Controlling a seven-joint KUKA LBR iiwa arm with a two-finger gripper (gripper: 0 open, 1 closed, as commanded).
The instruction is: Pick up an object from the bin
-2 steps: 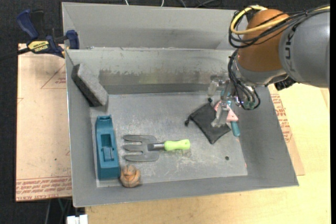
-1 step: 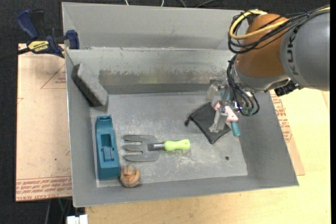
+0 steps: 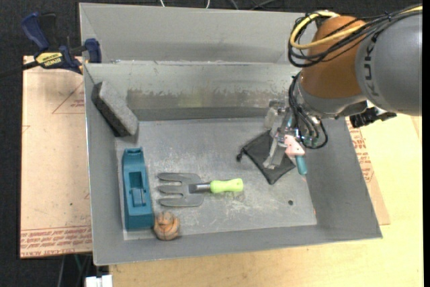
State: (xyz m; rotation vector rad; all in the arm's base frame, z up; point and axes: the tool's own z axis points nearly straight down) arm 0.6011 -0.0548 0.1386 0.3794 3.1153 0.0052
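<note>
My gripper (image 3: 280,142) hangs low over the right middle of the bin, right above a flat black wedge-shaped piece (image 3: 263,156) lying on the floor. The gripper's lower end meets that piece's right half, and I cannot make out whether it touches. A small pink and teal bit (image 3: 297,156) shows at the gripper's right side; whether it is loose or part of the robot is unclear. Left of the black piece lies a small grey garden fork with a green handle (image 3: 201,187).
A blue tape dispenser (image 3: 136,189) lies along the left wall, with a tan rounded lump (image 3: 166,226) at its near end. A black bar (image 3: 113,111) leans in the far-left corner. The arm with its orange cover and yellow cables reaches in from the right.
</note>
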